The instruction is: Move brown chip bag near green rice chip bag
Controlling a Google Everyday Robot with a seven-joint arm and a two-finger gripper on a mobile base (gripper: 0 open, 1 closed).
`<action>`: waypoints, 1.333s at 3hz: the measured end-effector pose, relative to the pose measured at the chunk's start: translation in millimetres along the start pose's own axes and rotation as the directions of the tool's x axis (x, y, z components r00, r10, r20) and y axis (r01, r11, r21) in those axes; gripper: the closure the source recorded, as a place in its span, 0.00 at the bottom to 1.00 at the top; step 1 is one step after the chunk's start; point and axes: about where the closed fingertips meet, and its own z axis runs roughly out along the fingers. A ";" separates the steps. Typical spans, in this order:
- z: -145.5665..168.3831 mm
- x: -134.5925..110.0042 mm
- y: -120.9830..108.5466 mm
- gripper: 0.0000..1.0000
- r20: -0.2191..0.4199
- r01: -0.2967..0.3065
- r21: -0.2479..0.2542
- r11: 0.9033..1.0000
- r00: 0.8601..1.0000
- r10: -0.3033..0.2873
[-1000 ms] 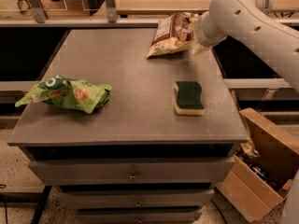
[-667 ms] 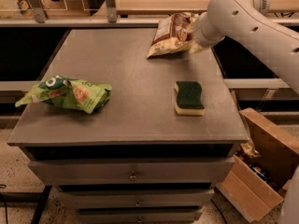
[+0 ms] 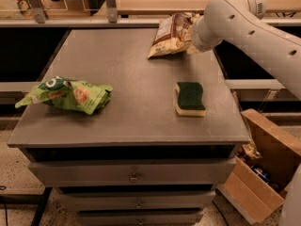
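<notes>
The brown chip bag [image 3: 170, 34] is at the far right of the grey table [image 3: 127, 121]. It is tilted, with its right end raised and its lower left corner on the tabletop. My gripper [image 3: 192, 37] is at that raised end, mostly hidden behind my white wrist, and is closing on the bag. The green rice chip bag [image 3: 66, 94] lies crumpled near the table's left edge, far from the brown bag and from the gripper.
A yellow sponge with a green top [image 3: 190, 98] lies on the right half of the table, between the brown bag and the front edge. An open cardboard box [image 3: 263, 164] stands on the floor to the right. A shelf rail [image 3: 108, 20] runs behind the table.
</notes>
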 end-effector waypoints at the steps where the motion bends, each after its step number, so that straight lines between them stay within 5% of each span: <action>1: 1.7 -7.2 1.1 0.83 0.008 0.009 0.001 1.000 1.000 -0.009; 2: -0.5 -14.5 -0.3 1.00 0.009 0.020 0.003 1.000 1.000 -0.020; 4: -69.6 -56.2 -15.3 1.00 0.071 0.068 0.030 0.997 0.995 -0.070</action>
